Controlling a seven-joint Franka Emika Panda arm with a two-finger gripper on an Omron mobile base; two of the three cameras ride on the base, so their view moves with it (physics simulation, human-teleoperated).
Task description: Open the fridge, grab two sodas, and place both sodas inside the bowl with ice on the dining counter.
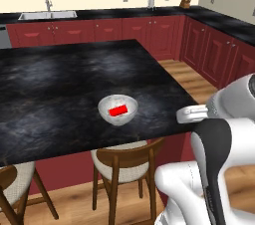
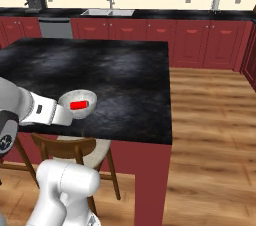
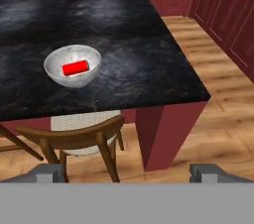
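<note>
Closest to the lens in the hand view are the two small dark finger tips of the gripper [image 3: 131,172], poking up at about 7 and 5 o'clock of the picture, spread wide apart with nothing between them. It hangs off the near edge of the dining counter, over a wooden chair with a pale woven seat [image 3: 82,136] tucked under the edge.

The glossy black marbled surface [image 3: 124,34] of the island on its dark red base takes up most of the upper half. The small round whitish-grey bowl [image 3: 72,65] sits on it near the front edge, around 10 o'clock from the picture's centre. One small red soda can [image 3: 75,68] lies on its side inside the bowl. Can't tell much about the ice, the inside just looks pale and speckled.

From the left base view the bowl [image 1: 117,109] with the can [image 1: 117,110] is near centre, the white arm at 4 o'clock. In the right base view the bowl [image 2: 77,103] sits just beside the arm's forearm at 9 o'clock, with the can [image 2: 78,105] in it.

Back wall: dark red cabinets, and a steel sink [image 2: 108,12] at 12 o'clock.
</note>
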